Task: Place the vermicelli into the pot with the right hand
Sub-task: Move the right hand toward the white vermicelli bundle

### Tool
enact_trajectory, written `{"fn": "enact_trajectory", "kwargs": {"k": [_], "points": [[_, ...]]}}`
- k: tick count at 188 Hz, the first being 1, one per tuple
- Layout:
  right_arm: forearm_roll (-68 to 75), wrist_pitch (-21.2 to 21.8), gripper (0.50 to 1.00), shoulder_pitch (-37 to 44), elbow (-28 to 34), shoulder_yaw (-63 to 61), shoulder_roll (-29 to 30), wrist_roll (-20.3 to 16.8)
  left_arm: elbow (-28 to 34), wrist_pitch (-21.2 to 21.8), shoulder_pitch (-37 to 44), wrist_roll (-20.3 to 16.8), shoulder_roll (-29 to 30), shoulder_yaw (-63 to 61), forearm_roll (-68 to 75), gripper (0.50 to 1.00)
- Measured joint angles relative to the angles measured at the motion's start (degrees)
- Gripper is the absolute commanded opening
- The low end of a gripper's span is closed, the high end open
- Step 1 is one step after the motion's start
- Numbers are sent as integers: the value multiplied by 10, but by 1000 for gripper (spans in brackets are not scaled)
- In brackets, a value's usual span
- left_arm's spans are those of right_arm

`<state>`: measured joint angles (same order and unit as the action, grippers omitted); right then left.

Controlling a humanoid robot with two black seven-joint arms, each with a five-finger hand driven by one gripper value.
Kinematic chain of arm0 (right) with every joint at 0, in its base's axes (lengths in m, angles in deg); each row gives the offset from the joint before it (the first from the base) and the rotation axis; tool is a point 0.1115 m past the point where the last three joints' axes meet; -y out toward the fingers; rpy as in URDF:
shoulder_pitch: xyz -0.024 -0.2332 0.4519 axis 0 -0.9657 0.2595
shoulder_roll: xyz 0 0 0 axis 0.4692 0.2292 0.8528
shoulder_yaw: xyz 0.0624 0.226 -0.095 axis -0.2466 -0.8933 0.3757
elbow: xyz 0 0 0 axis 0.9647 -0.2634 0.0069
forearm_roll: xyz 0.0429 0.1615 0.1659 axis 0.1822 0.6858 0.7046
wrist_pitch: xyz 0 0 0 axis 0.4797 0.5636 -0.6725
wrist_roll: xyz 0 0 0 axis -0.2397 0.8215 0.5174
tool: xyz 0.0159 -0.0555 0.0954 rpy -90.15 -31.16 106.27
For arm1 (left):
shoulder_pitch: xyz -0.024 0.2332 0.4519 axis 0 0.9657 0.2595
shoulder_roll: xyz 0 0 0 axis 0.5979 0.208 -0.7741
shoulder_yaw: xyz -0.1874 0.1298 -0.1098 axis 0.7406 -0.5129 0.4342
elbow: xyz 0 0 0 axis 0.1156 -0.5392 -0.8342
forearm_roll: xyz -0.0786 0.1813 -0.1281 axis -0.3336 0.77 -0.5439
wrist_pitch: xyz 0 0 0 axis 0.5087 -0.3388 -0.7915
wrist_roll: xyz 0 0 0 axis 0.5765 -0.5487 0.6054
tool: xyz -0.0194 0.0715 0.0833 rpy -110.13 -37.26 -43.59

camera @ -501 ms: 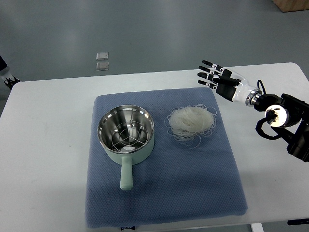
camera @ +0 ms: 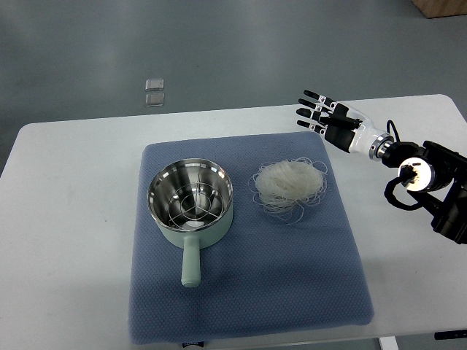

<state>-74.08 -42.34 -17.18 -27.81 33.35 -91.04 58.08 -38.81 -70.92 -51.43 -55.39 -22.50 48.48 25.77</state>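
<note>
Top view: 1 steep look down at a white table (camera: 73, 182) carrying a blue mat (camera: 248, 292).
Right hand: right hand (camera: 326, 114) sits in the upper right of the frame, its arm entering from the right edge; fingers (camera: 312, 95) are spread and extended toward the left, holding nothing.
Left hand: not visible anywhere in the frame.
Vermicelli: vermicelli (camera: 290, 184) lies as a loose pale nest on the mat, right of centre, with stray strands trailing off its lower and right edges.
Pot: pot (camera: 191, 202) stands on the mat just left of the nest, a gap of mat between them; steel inside, pale green outside, its handle pointing toward the bottom of the frame. A wire rack shows inside; no noodles are in it.
Key relation: the nest lies below and to the left of the right hand, apart from it. The nest is roughly round, slightly wider than tall, so no strong long axis constrains the grasp.
Nearer hand: only the right hand is in view, and it is the near one.
Judged step: approach before the grasp; nothing has been picked up yet.
Beyond the table: 2 small clear squares (camera: 154, 92) rest on the grey floor at upper left.
Writing: no brand or label can be read; a dark tag at the mat's bottom edge is too small to make out.
</note>
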Motion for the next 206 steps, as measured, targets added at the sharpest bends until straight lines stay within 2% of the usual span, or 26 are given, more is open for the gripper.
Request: {"fn": "enact_trajectory", "kwargs": {"k": [66, 167, 206], "points": [[-9, 4, 928, 11, 0, 0, 0, 1, 0, 4, 0, 0, 0, 0, 0, 1000], [-200, 11, 928, 29, 8, 2, -25, 13, 0, 4, 0, 0, 0, 0, 0, 1000], [-262, 17, 928, 10, 60, 2, -47, 26, 0, 4, 0, 0, 0, -1, 0, 1000]]}}
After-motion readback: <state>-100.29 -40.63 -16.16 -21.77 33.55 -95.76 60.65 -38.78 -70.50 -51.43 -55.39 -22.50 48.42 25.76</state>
